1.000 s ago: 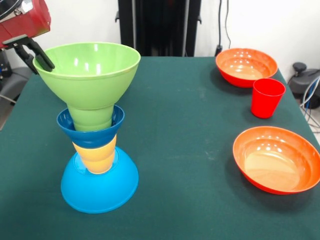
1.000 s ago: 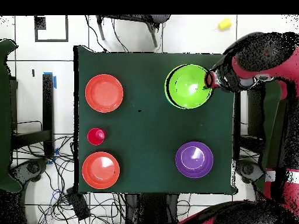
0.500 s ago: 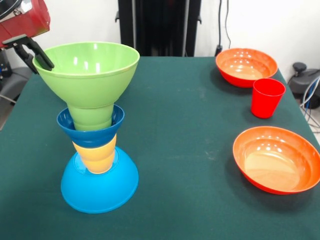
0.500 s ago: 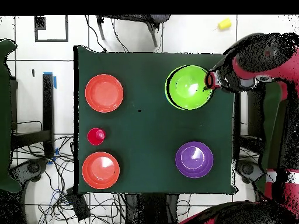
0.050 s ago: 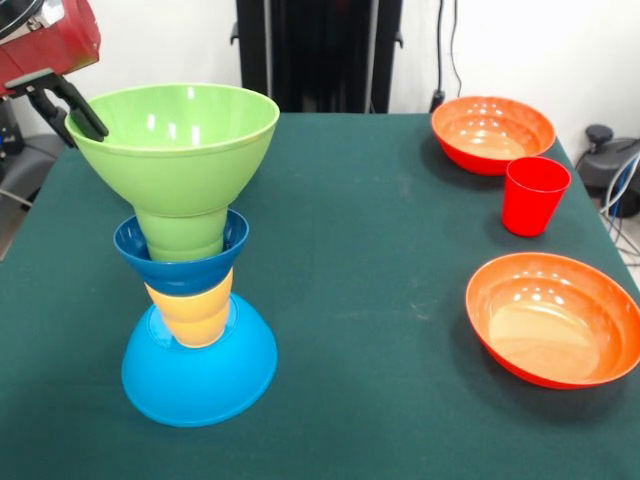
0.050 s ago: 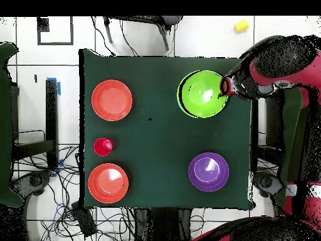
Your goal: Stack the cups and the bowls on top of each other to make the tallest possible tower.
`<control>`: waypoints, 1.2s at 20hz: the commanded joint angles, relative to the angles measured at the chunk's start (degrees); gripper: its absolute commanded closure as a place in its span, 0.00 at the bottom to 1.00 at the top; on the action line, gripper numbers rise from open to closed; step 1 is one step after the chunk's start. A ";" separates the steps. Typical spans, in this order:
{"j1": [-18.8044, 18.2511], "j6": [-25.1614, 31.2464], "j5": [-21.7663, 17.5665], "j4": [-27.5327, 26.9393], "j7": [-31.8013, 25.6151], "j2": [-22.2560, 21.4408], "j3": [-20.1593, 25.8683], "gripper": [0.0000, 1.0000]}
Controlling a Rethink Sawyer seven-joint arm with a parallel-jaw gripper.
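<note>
The tower (image 5: 195, 270) stands near one corner of the green worktop (image 5: 380, 300): a light-blue bowl (image 5: 200, 375) upside down as base, a yellow cup (image 5: 192, 312) on it, a small dark-blue bowl (image 5: 180, 262) above that, then a green cup (image 5: 182, 235) carrying the wide green bowl (image 5: 175, 140) right way up. The hand (image 5: 70, 110) sits at that top bowl's rim with its black fingers (image 5: 85, 115) straddling the edge; whether they are clamped on the rim or merely around it cannot be told.

The pile is top-heavy: the widest piece rides on a narrow cup, so a sideways drag as the hand draws off would likely tip the green bowl or carry the whole column over. A finger catching under the rim on the way up could lift the bowl off its seat.

Well apart lie the pieces not yet stacked: the red cup (image 5: 535, 195) between two orange bowls (image 5: 493, 133) (image 5: 555, 318), and a purple bowl (image 6: 208, 171) seen from overhead.
</note>
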 commanded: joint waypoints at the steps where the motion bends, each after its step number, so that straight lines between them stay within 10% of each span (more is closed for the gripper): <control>1: 1.27 -2.04 -2.06 1.45 -9.37 1.12 0.72 1.00; 24: 1.99 -4.74 -3.22 -0.73 -9.33 3.12 0.86 1.00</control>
